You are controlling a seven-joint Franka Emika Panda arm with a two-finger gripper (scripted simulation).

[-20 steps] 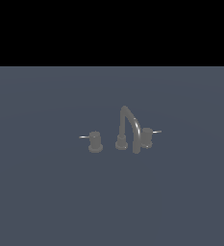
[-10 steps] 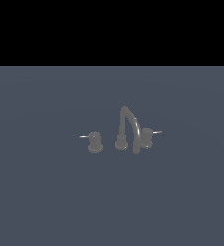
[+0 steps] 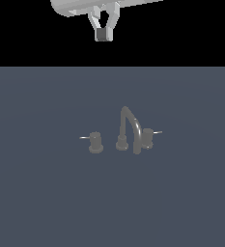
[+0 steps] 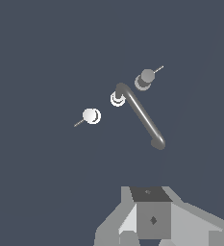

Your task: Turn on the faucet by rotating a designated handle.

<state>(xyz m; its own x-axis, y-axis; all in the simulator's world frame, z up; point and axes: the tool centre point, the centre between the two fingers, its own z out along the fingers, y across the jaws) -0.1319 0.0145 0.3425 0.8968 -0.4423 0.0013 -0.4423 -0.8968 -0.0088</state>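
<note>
The gripper (image 3: 102, 34), its fingers (image 3: 107, 23) clenched on nothing, hangs well above the faucet (image 3: 129, 129). The handle (image 3: 147, 137) stands behind the spout, the twin knob (image 3: 95, 142) apart on the counter (image 3: 41, 193).

— Where does the exterior view sit?

— Far back and raised, facing the grey floor (image 3: 41, 193) at a slant; the faucet (image 3: 128, 130) shows small, mid-floor, mostly front-on.

— And the wrist view?

— High above, looking nearly straight down past the gripper (image 4: 152, 218). Both views share the faucet (image 4: 137, 115) and its two knobs.
</note>
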